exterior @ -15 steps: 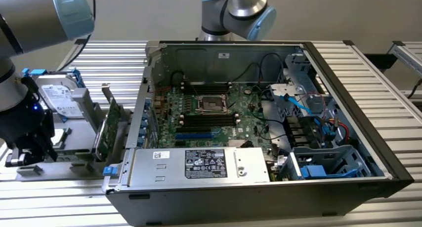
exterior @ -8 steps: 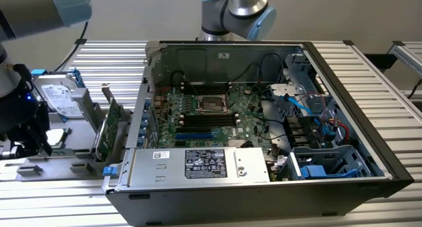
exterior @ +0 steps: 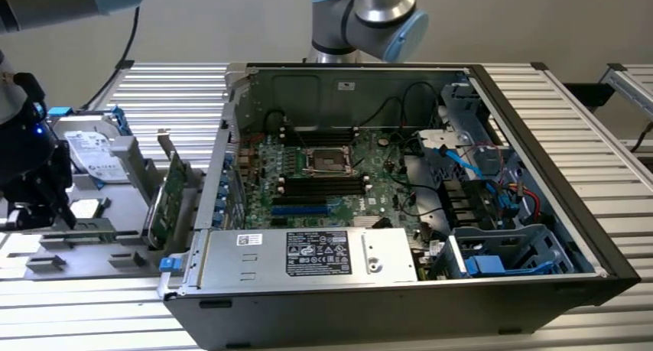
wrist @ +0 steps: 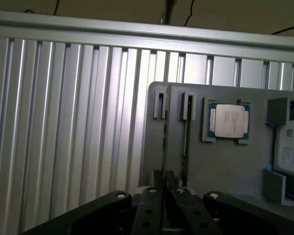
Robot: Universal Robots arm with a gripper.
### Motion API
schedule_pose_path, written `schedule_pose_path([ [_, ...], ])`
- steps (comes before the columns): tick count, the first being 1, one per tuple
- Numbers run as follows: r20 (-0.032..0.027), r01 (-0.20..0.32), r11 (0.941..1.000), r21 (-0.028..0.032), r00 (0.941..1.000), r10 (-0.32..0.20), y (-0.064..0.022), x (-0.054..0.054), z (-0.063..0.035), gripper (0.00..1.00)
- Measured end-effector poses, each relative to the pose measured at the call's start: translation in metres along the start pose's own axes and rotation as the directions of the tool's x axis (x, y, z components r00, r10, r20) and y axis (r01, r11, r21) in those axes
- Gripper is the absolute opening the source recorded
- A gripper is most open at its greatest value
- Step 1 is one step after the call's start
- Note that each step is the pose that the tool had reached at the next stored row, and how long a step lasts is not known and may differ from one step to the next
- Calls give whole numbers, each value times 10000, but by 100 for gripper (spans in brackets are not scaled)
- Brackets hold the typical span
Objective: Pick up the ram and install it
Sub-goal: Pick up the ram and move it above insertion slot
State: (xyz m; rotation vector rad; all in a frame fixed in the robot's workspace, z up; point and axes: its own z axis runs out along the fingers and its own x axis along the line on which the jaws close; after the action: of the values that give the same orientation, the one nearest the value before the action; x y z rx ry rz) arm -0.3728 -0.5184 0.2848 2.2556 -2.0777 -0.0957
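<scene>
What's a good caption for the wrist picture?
Jaws closed on the ram held above a gray tray, near a processor chip.

Dim, even indoor light; pale glare streaks the ribbed table (wrist: 63, 122); the tool (wrist: 165, 192) sits in dark shadow.

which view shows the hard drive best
The exterior view. The hard drive sits on the grey tray at the exterior view's left, with most of its labelled face in sight. The wrist view catches just a strip of the same drive, cut off by the frame, near the cpu.
</scene>
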Motion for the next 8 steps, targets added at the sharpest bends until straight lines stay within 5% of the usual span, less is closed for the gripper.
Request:
schedule_pose_path([
  [8, 5, 2, 10000, -43, 10000, -2, -97, -35, -227, 14],
])
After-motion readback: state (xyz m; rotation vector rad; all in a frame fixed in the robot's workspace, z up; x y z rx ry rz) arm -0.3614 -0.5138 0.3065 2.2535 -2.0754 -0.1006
